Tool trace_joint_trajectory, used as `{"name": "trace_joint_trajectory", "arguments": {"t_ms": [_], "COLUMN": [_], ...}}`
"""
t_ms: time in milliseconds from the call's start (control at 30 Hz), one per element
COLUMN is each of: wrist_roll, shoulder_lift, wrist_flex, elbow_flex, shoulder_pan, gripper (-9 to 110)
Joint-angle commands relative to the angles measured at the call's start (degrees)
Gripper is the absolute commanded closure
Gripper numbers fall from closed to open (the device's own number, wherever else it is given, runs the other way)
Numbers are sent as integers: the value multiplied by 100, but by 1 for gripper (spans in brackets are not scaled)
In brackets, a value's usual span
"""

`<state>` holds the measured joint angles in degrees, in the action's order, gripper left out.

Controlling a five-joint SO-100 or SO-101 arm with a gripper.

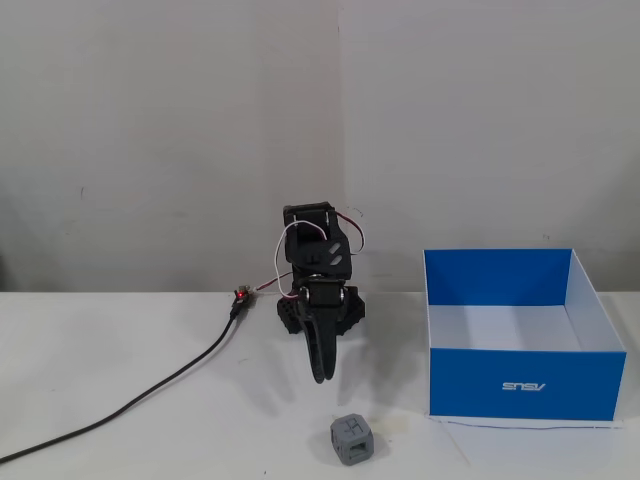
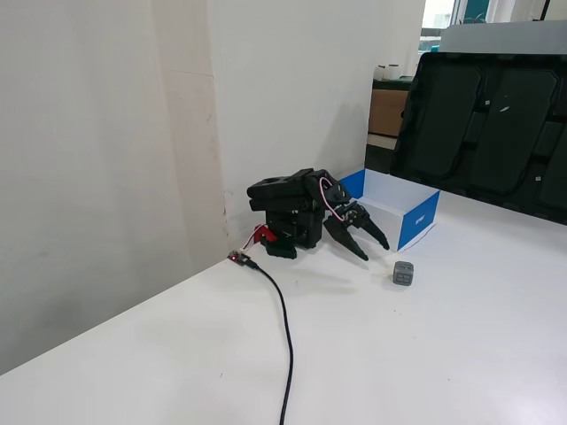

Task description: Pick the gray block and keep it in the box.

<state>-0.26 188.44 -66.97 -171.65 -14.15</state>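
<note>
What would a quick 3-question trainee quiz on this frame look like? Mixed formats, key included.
1. True or false: the gray block already lies inside the blue box.
2. The claw is: A) open, holding nothing B) shut on the block C) out of view.
3. In the fixed view that faces the wall, what lies across the table left of the arm?

Key:
1. False; it sits on the table outside the box.
2. A
3. A black cable.
</note>
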Motion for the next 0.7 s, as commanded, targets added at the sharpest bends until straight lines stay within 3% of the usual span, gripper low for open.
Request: {"name": "trace_joint_trajectory", "arguments": {"t_ms": [0, 367, 667], "wrist_roll": [-141, -290, -475], "shoulder_lift": [-352, -1986, -4289], "wrist_flex": [255, 659, 492], "elbow_flex": [633, 1380, 2742], "shoulder_pan": [0, -123, -53], "gripper": [82, 82, 82]}}
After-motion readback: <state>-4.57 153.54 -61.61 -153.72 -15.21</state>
